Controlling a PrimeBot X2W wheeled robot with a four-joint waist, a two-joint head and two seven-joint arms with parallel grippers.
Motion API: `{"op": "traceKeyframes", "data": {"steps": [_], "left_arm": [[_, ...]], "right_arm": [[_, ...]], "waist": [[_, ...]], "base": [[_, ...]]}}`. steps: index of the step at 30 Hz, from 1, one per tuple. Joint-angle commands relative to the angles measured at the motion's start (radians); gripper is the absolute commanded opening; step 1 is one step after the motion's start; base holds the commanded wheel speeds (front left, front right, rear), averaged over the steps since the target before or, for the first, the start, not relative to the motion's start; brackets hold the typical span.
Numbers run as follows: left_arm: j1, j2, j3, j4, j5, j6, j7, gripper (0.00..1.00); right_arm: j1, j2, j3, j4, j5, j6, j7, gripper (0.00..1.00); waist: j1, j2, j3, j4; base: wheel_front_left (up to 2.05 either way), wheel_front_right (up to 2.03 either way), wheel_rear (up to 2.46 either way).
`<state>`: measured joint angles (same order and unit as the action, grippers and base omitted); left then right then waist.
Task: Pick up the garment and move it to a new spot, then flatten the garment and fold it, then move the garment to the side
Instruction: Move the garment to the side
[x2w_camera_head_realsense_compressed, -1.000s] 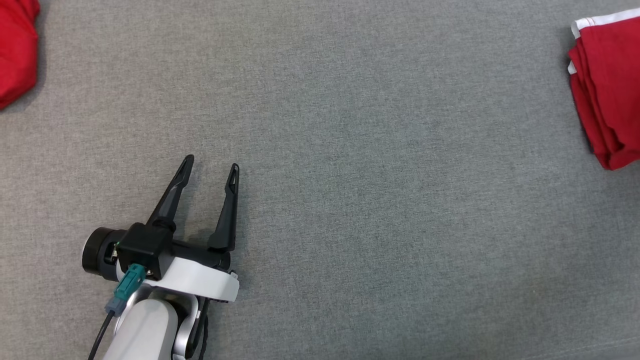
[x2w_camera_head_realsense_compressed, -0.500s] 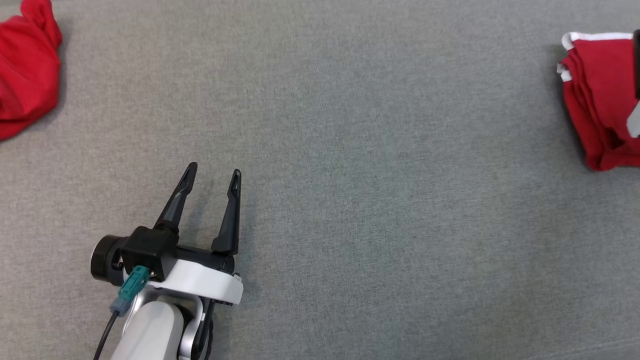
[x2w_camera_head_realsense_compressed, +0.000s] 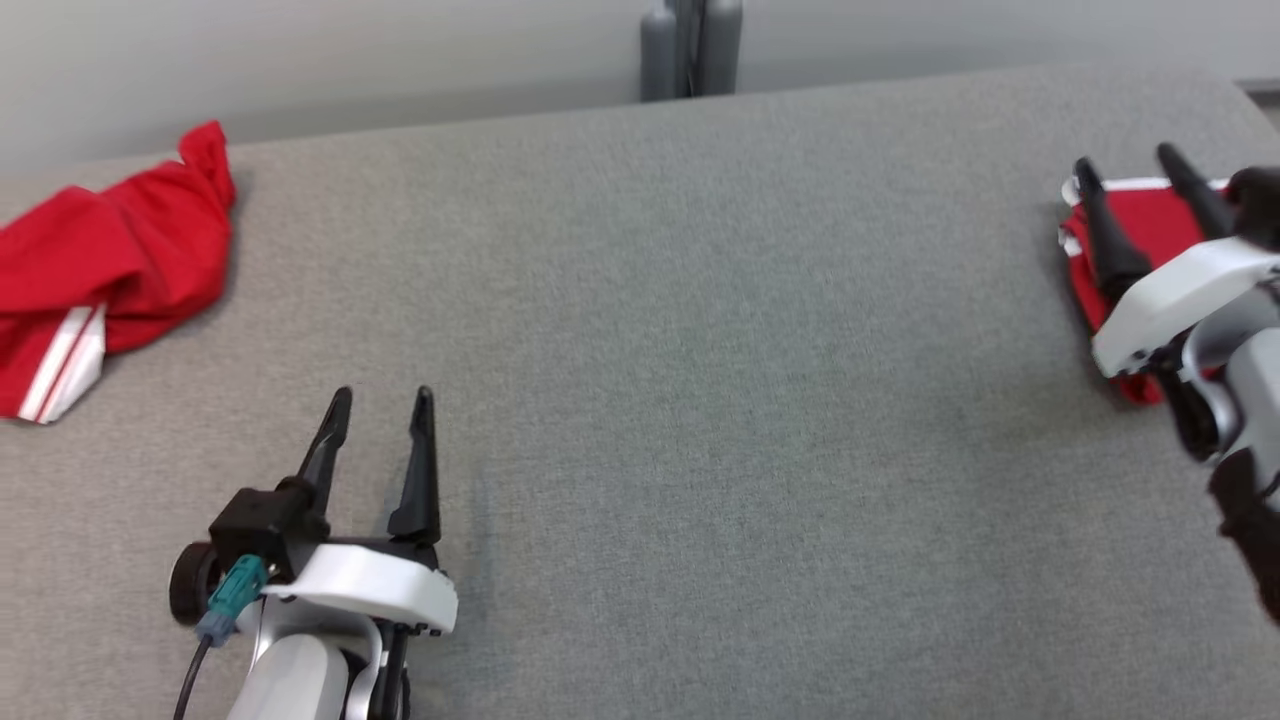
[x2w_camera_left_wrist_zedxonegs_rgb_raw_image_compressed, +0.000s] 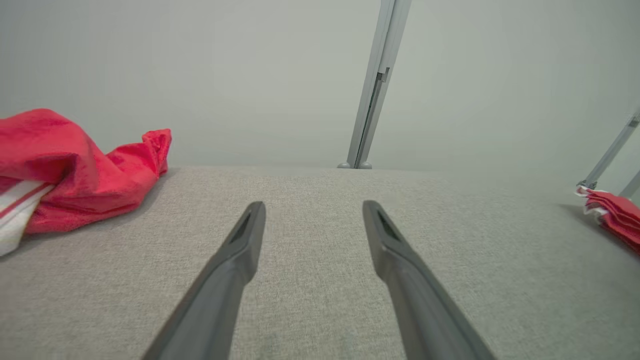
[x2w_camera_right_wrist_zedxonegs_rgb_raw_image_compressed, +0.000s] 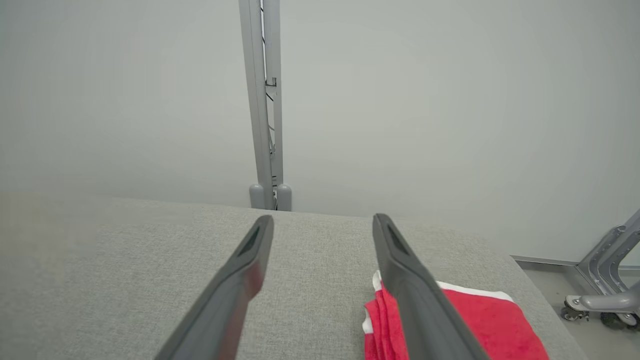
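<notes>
A folded red garment (x2w_camera_head_realsense_compressed: 1150, 212) with white trim lies at the right edge of the grey table (x2w_camera_head_realsense_compressed: 700, 350); it also shows in the right wrist view (x2w_camera_right_wrist_zedxonegs_rgb_raw_image_compressed: 480, 320) and far right in the left wrist view (x2w_camera_left_wrist_zedxonegs_rgb_raw_image_compressed: 615, 215). My right gripper (x2w_camera_head_realsense_compressed: 1125, 160) hovers over it, open, with nothing between its fingers (x2w_camera_right_wrist_zedxonegs_rgb_raw_image_compressed: 322, 220). Over the near left of the table my left gripper (x2w_camera_head_realsense_compressed: 383, 395) stands open and empty (x2w_camera_left_wrist_zedxonegs_rgb_raw_image_compressed: 314, 207). A crumpled red garment (x2w_camera_head_realsense_compressed: 110, 260) with white stripes lies at the far left (x2w_camera_left_wrist_zedxonegs_rgb_raw_image_compressed: 75, 175), apart from both grippers.
Behind the table's far edge stands a grey upright post (x2w_camera_head_realsense_compressed: 690, 45), also seen from both wrists (x2w_camera_left_wrist_zedxonegs_rgb_raw_image_compressed: 375, 85) (x2w_camera_right_wrist_zedxonegs_rgb_raw_image_compressed: 265, 100). A wheeled grey frame base (x2w_camera_right_wrist_zedxonegs_rgb_raw_image_compressed: 605, 295) sits on the floor past the table's right end. A plain grey wall is behind.
The head camera has tilted up, bringing the table's far edge and the wall into view. My right gripper has come into view, open above the folded garment. The left gripper has risen a little.
</notes>
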<state>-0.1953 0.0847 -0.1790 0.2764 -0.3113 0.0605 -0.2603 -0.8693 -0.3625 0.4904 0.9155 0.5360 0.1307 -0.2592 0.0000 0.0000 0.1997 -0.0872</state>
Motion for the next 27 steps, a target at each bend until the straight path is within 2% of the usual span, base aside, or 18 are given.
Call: {"op": "traceKeyframes", "data": {"steps": [1,8,15,18,23,27], "left_arm": [[0.006,0.003,0.008,-0.001,-0.006,0.004,-0.006,1.00],[0.072,-0.015,0.040,-0.005,-0.001,-0.001,-0.006,1.00],[0.120,-0.027,0.046,-0.007,0.004,0.019,-0.006,1.00],[0.136,-0.029,0.040,-0.004,0.005,0.020,-0.006,1.00],[0.150,-0.031,0.027,0.002,-0.001,0.022,-0.006,1.00],[0.154,-0.031,0.018,0.012,0.010,0.023,-0.006,1.00]], "right_arm": [[0.016,0.006,-0.010,-0.012,-0.005,0.000,-0.008,1.00],[0.234,0.114,-0.204,-0.225,-0.125,0.000,-0.007,1.00],[0.501,0.252,-0.396,-0.422,-0.288,0.000,-0.007,1.00],[0.597,0.287,-0.459,-0.491,-0.336,0.000,-0.007,1.00],[0.711,0.309,-0.465,-0.578,-0.363,0.000,-0.007,1.00],[0.761,0.309,-0.442,-0.618,-0.330,0.000,0.000,1.00]], "waist": [[0.0000,0.0000,-0.033,0.016],[0.0000,0.0000,-0.103,0.060],[0.0000,0.0000,-0.151,0.114],[0.0000,0.0000,-0.166,0.129],[0.0000,0.0000,-0.181,0.141],[0.0000,0.0000,-0.184,0.137]], "base": [[0.00,0.00,0.00],[0.00,0.00,0.00],[0.00,0.00,0.00],[0.00,0.00,0.00],[0.00,0.00,0.00],[0.00,0.00,0.00]]}}
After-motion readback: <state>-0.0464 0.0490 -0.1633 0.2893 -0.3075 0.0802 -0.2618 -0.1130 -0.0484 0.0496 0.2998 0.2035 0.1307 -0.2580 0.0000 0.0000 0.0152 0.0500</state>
